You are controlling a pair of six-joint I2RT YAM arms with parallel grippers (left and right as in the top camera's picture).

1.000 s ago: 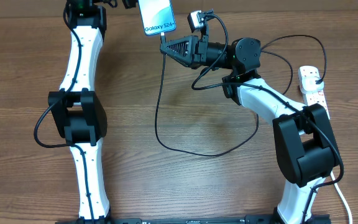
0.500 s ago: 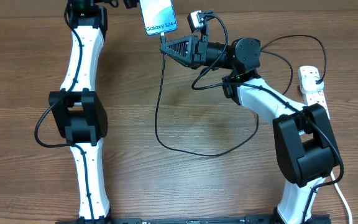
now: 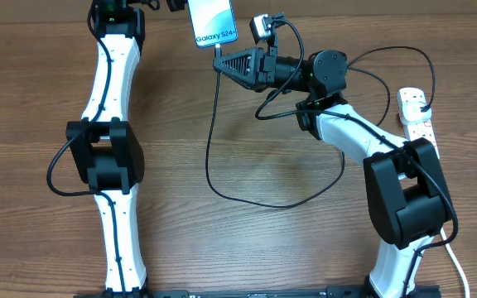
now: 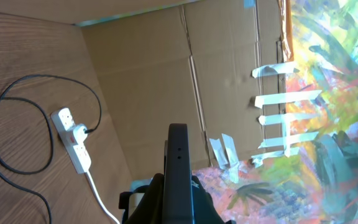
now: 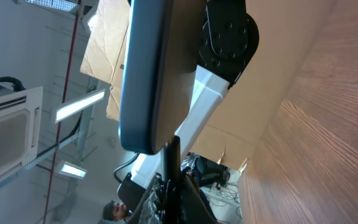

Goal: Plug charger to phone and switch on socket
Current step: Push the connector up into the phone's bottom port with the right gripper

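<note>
The phone (image 3: 214, 22) is held off the table at the top edge, its light screen lit, with my left gripper (image 3: 175, 5) shut on its side. In the left wrist view the phone (image 4: 178, 165) stands edge-on between my left gripper (image 4: 179, 190). My right gripper (image 3: 220, 63) is shut on the charger (image 3: 209, 149) near its tip, just below the phone. In the right wrist view the charger tip (image 5: 172, 152) meets the phone's (image 5: 143, 68) lower edge above my right gripper (image 5: 170, 186); whether it is seated I cannot tell. The socket (image 3: 416, 116) lies far right with the cable's other end plugged in.
The black cable loops across the wooden table's middle (image 3: 263, 203) and back up to the socket (image 4: 73, 140). A thick white cord (image 3: 454, 257) runs from the strip toward the front right. Cardboard walls (image 4: 166, 68) stand behind the table.
The phone has shifted slightly to the right in my left gripper. The right arm and the cable have stayed put.
</note>
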